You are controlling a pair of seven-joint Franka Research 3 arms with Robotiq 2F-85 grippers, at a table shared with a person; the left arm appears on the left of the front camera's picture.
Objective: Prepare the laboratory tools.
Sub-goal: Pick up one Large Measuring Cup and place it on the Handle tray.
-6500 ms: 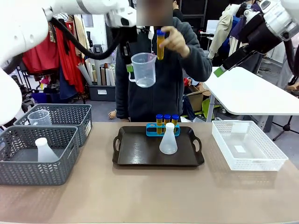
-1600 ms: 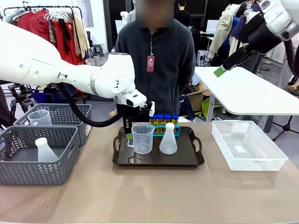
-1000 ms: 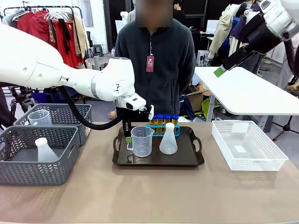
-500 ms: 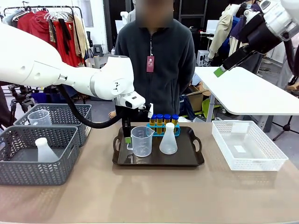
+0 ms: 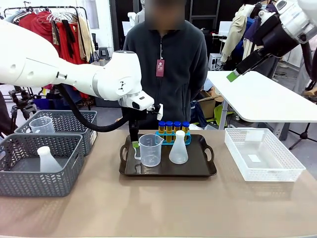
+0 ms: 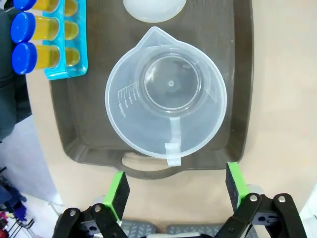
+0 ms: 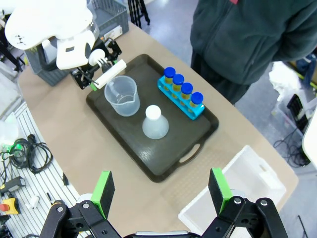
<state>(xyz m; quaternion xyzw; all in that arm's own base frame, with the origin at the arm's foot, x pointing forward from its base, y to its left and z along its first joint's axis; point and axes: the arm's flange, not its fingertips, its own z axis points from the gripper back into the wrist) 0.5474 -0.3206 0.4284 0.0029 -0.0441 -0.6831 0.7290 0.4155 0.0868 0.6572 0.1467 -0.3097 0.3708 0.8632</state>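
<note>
A clear measuring beaker stands upright on the left half of the black tray. The white conical flask is beside it. Blue-capped tubes of yellow liquid sit in a blue rack behind them. My left gripper hovers at the beaker's handle side. In the left wrist view my left gripper is open, its green pads apart from the beaker and its handle. My right gripper is open and empty, held high off to the right of the tray, away from the beaker, flask and tubes.
Two grey baskets at the left hold another beaker and flask. A white basket sits at the right. A person stands at the far side, behind the tray.
My left gripper has opened and let go of the beaker's handle. The beaker now stands on the tray, and the left arm has come down.
</note>
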